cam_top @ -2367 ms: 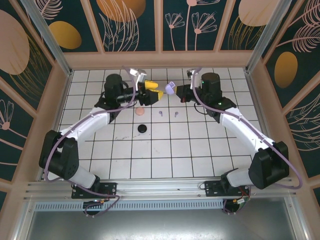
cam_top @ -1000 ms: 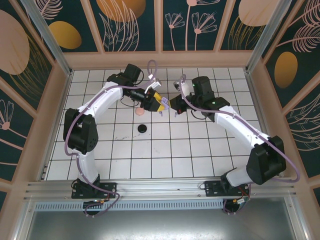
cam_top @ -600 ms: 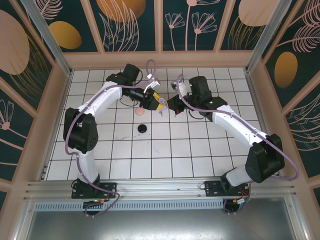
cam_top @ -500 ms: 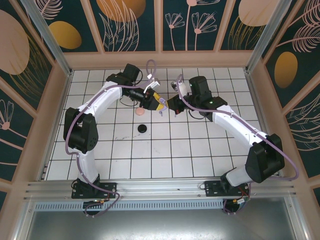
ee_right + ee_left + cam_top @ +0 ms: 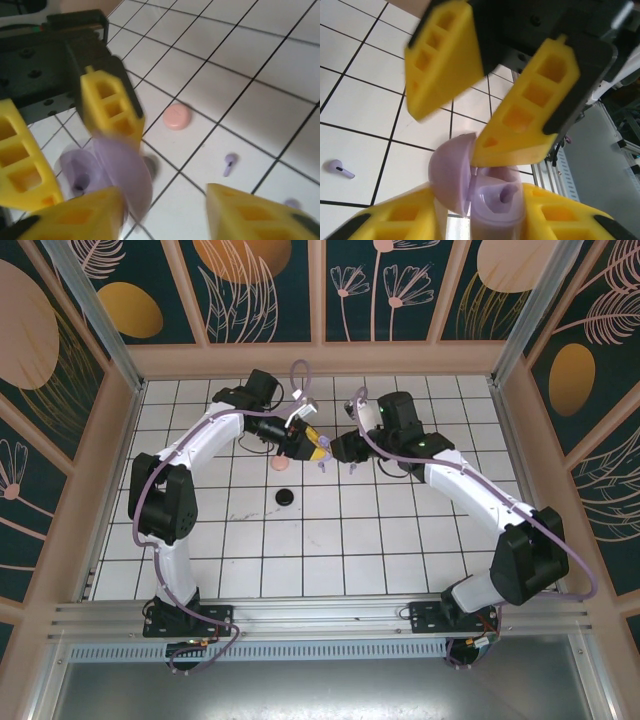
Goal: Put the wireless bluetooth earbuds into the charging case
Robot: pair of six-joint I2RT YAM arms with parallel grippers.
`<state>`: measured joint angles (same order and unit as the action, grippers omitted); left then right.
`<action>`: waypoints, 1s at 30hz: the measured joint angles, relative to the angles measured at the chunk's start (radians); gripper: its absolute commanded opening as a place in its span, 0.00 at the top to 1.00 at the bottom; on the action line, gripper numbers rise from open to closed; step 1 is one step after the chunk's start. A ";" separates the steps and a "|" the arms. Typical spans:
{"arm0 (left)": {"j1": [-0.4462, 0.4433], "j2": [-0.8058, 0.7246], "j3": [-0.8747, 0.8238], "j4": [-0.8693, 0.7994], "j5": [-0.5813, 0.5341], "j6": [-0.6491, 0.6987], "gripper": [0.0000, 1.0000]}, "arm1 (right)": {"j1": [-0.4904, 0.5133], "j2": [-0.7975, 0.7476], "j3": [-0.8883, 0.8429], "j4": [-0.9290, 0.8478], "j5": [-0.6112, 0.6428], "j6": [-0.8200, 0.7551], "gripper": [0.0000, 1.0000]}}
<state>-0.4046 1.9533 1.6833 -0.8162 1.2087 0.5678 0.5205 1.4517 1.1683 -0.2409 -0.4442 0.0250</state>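
A lilac charging case [image 5: 495, 200] with its lid [image 5: 447, 172] swung open sits between my left gripper's [image 5: 480, 196] yellow fingers, which are shut on its base. One empty socket shows inside it. My right gripper [image 5: 165, 210] is open just beside the case [image 5: 80, 175], one fingertip [image 5: 492, 145] touching the lid's top edge. In the top view both grippers [image 5: 316, 444] [image 5: 338, 448] meet above the middle of the far tiles. Two lilac earbuds [image 5: 228, 163] [image 5: 291, 203] lie loose on the floor below them [image 5: 322, 468] [image 5: 352, 471].
A pink round disc [image 5: 280, 464] lies left of the earbuds, with a black disc [image 5: 285, 497] nearer the arm bases. Wooden walls [image 5: 320, 360] ring the white tiled floor [image 5: 400, 540].
My right gripper has gone from shut to open, letting go of the case. My left gripper has narrowed onto the case. Both arms have moved their grippers lower and nearer the arm bases.
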 measured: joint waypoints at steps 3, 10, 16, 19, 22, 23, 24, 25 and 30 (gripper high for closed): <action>-0.008 -0.013 -0.053 0.075 0.011 -0.046 1.00 | -0.008 -0.024 0.000 0.006 0.026 0.023 0.44; 0.012 -0.216 -0.387 0.564 -0.070 -0.381 1.00 | -0.029 -0.157 -0.021 0.009 0.070 0.093 0.43; 0.042 -0.371 -0.485 0.863 -0.191 -0.543 1.00 | -0.031 -0.181 -0.052 0.009 0.108 0.167 0.43; 0.042 -0.443 -0.552 0.971 -0.262 -0.586 1.00 | -0.031 -0.138 -0.055 0.010 0.146 0.207 0.44; 0.042 -0.527 -0.654 1.078 -0.343 -0.619 1.00 | -0.031 -0.069 -0.059 0.014 0.183 0.242 0.44; 0.042 -0.554 -0.687 1.112 -0.368 -0.627 1.00 | -0.031 -0.047 -0.062 0.015 0.192 0.249 0.45; 0.042 -0.586 -0.726 1.151 -0.398 -0.635 1.00 | -0.031 -0.018 -0.065 0.016 0.204 0.260 0.45; 0.042 -0.621 -0.769 1.194 -0.429 -0.644 1.00 | -0.031 0.012 -0.065 0.016 0.214 0.270 0.46; 0.042 -0.752 -0.927 1.400 -0.563 -0.687 1.00 | -0.028 0.152 -0.044 0.003 0.254 0.301 0.47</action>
<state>-0.3626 1.2015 0.7567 0.5835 0.6453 -0.1192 0.4927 1.6035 1.1240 -0.2375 -0.1902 0.3256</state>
